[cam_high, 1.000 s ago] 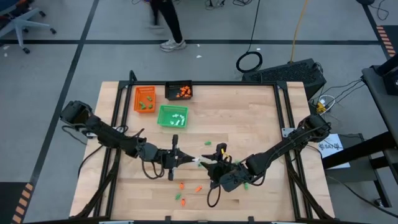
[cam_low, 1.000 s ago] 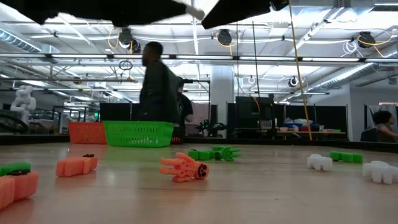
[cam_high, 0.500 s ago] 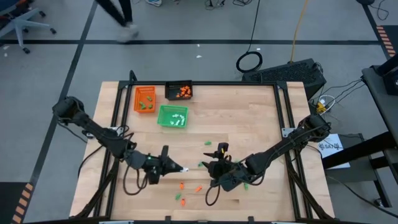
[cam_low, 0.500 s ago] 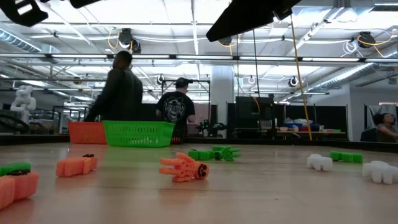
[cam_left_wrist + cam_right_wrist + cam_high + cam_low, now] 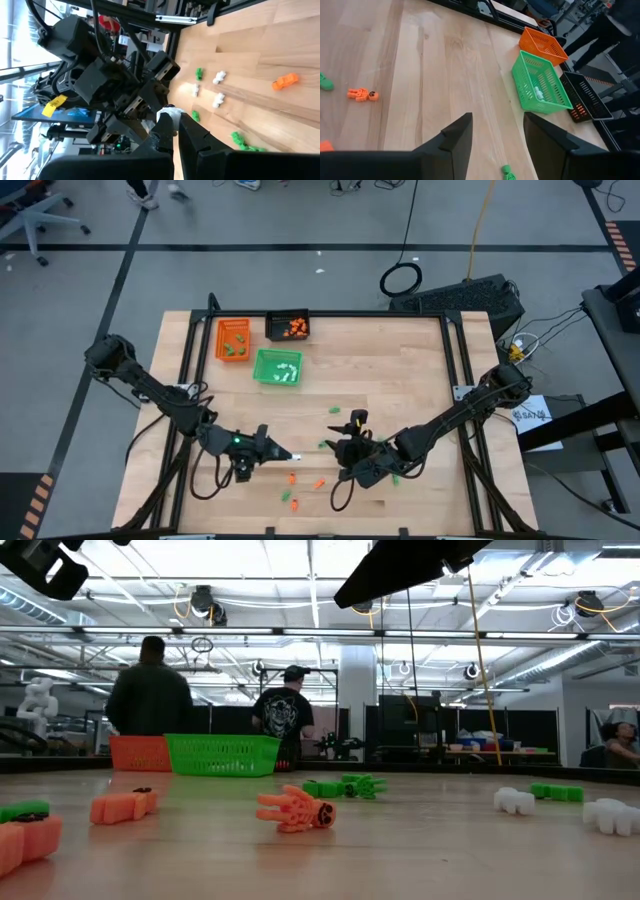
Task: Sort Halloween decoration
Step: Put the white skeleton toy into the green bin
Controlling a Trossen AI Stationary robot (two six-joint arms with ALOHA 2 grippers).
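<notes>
The Halloween decoration is tiny orange, green and white pieces scattered on the wood table (image 5: 400, 380): orange ones (image 5: 292, 477), green ones (image 5: 335, 410), an orange figure (image 5: 295, 810) and white ones (image 5: 515, 801). My left gripper (image 5: 290, 454) hovers over the near-middle of the table, shut on one white piece (image 5: 170, 115). My right gripper (image 5: 338, 444) is open just to its right, pointing toward the trays and holding nothing (image 5: 492, 135). My left gripper pinches the small white piece (image 5: 170, 115) between its two fingertips (image 5: 186, 125), with the piece showing at their free ends. The piece is lifted clear of the table. Which part of the piece is caught is too small to tell.
Three small trays sit at the far-left: orange (image 5: 232, 338), black (image 5: 288, 326) and green (image 5: 278, 367), each holding some pieces. A black frame rail (image 5: 330, 313) edges the table. People stand in the room beyond (image 5: 150, 695).
My left gripper has drawn away from my right gripper, toward the table's left and near edge, carrying the white piece with it. My right gripper has stayed in place. A person has walked leftward behind the table.
</notes>
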